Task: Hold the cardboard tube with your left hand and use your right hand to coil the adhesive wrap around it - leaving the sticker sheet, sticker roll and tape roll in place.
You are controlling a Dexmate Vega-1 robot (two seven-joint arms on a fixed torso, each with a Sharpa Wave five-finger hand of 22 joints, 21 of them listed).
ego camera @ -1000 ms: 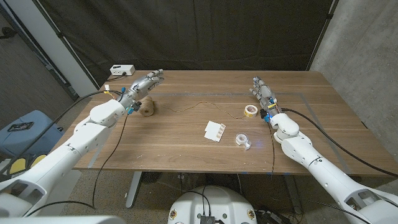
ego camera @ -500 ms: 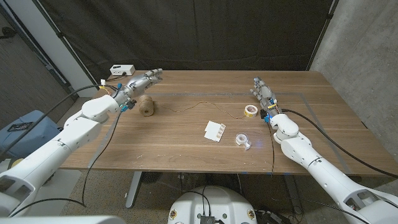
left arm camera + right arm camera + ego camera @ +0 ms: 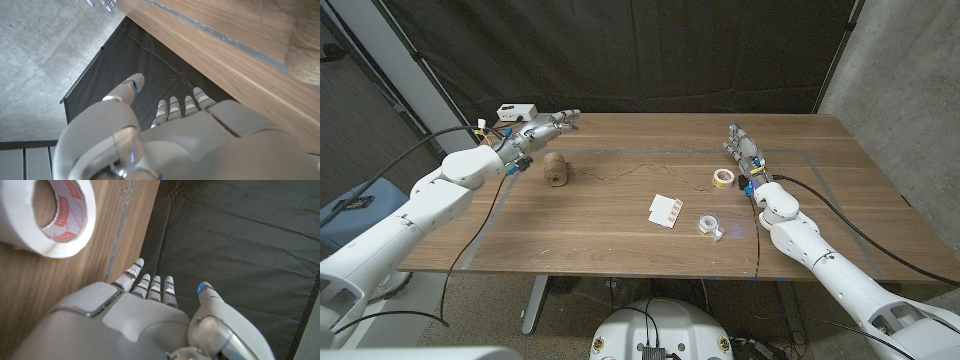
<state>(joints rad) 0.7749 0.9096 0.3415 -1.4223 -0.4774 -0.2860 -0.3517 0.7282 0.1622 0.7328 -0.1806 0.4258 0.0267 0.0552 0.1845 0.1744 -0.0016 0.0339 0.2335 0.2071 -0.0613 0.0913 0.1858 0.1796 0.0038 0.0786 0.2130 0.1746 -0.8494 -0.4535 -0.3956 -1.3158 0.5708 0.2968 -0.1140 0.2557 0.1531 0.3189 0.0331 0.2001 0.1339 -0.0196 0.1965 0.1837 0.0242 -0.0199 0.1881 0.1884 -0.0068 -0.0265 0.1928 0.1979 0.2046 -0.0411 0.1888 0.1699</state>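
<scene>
Cardboard tube (image 3: 554,168), wound with brownish wrap, standing on its end near the far left of the wooden surface (image 3: 620,235), untouched. Left hand (image 3: 535,131) raised just beyond and above it, fingers (image 3: 567,118) extended and apart, gripping nothing; judged to be poised for the hold, not yet made. Thin trailing strand (image 3: 640,169) running from the tube across the middle toward the yellow tape roll (image 3: 723,177), likely the loose end meant for coiling. Right hand (image 3: 743,148) near the far right, just beside that tape roll, fingers straight and spread, empty; in the right wrist view, same hand (image 3: 150,325) reaching toward the surface edge with the tape roll (image 3: 47,215) close alongside. White sticker sheet (image 3: 666,210) and clear sticker roll (image 3: 710,225) nearer the front middle, well apart from both hands, sensibly out of the working path. Risk judged: right hand nudging the tape roll when reaching for the strand.
</scene>
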